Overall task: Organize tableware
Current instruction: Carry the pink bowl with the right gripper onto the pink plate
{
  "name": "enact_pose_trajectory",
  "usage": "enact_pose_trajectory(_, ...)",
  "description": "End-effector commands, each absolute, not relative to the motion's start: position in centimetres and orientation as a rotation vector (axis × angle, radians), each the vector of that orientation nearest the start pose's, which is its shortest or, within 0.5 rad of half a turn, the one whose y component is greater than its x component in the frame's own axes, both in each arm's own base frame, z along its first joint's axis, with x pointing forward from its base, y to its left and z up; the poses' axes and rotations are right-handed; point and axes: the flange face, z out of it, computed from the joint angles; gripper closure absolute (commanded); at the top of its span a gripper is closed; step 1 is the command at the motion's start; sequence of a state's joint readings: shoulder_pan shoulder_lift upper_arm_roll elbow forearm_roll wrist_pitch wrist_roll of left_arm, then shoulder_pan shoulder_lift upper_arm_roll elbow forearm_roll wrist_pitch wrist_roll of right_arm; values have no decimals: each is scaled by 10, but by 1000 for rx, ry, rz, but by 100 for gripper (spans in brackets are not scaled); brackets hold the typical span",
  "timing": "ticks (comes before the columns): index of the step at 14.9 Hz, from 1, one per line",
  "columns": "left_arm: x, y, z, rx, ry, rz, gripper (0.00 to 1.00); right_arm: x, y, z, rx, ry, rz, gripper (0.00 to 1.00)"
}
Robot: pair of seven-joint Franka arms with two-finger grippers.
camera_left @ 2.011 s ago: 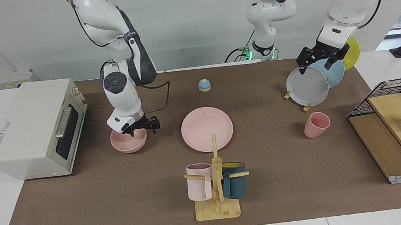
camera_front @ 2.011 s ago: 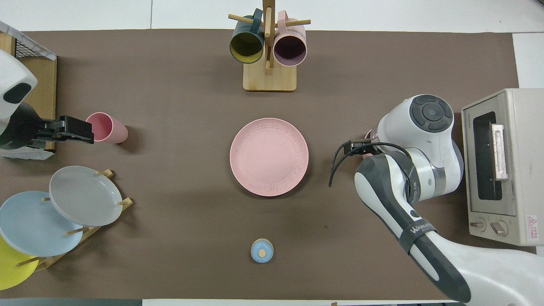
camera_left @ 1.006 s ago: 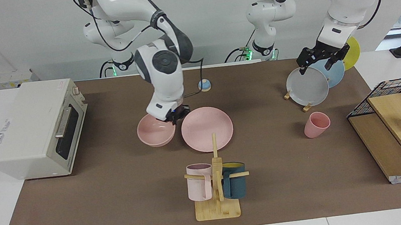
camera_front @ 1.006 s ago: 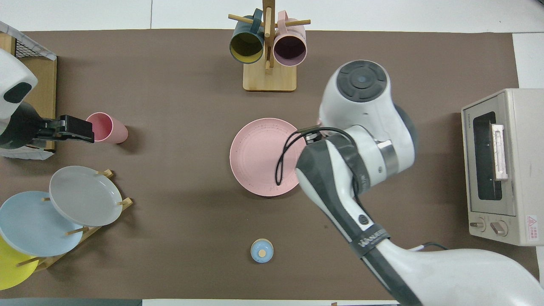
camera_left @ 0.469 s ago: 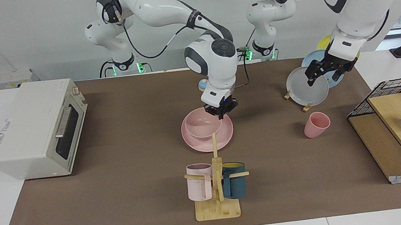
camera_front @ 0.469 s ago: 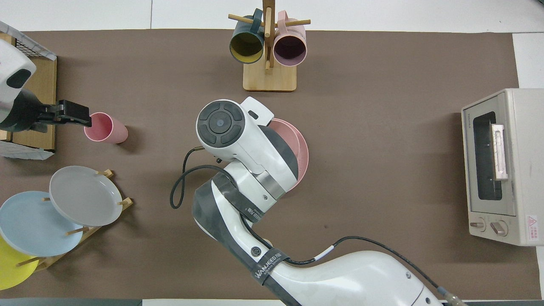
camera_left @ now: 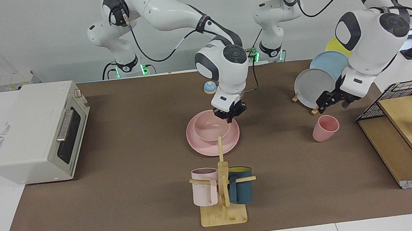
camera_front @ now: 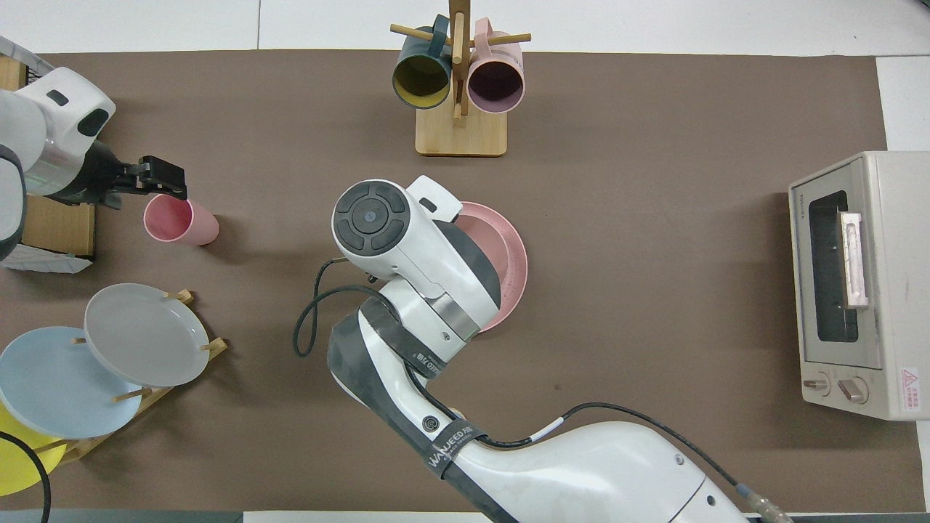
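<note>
The pale-pink plate (camera_left: 198, 146) lies mid-table, and the pale-pink bowl (camera_left: 207, 128) sits in it. My right gripper (camera_left: 230, 115) is shut on the bowl's rim, on the side nearer the left arm. In the overhead view the right arm covers part of the bowl and of the plate. The pale-pink cup (camera_left: 325, 128) stands toward the left arm's end of the table, also seen in the overhead view (camera_front: 178, 220). My left gripper (camera_left: 332, 101) is open and empty, in the air just over the cup, shown too in the overhead view (camera_front: 163, 178).
A rack (camera_left: 316, 86) of grey, blue and yellow plates stands nearer the robots than the cup. A mug tree (camera_left: 222, 190) with pink and teal mugs stands farther than the plate. A toaster oven (camera_left: 35, 129), a wire-and-wood shelf (camera_left: 402, 125) and a blue bell (camera_left: 210, 87) are also here.
My right gripper carried the bowl from beside the toaster oven to the plate and lowered it into it. My left gripper came down to over the cup.
</note>
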State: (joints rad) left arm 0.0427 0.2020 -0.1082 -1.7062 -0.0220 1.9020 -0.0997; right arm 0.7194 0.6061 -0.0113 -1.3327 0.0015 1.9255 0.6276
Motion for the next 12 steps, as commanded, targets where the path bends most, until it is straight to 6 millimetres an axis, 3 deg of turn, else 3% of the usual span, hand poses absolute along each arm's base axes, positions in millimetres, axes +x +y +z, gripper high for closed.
enact_pose_trajectory(1, 622, -36, 446, -3194, -63, -20, 0, 549, 462, 383, -3164, -81, 95, 44)
enact_pose_trajectory(3, 619, -36, 430, -3193, -72, -20, 0, 558, 454, 403, -3171, -66, 81, 20)
enact_pose_trajectory(5, 613, -36, 421, -3191, -85, -5, 0, 583, 417, 443, -3160, -19, 76, 5)
enact_pose_trajectory(6, 611, -36, 417, -3190, -90, 5, 0, 595, 387, 467, -3153, -2, 66, 0)
enact_pose_trajectory(7, 612, -36, 414, -3190, -93, -5, 0, 601, 365, 492, -3136, -12, 28, 0)
enact_pose_trajectory(8, 610, -36, 407, -3190, -111, -9, 0, 606, 329, 513, -3137, 3, 23, 0)
enact_pose_trajectory(12, 613, -37, 402, -3192, -123, -48, 0, 614, 166, 535, -3154, 122, 178, 0)
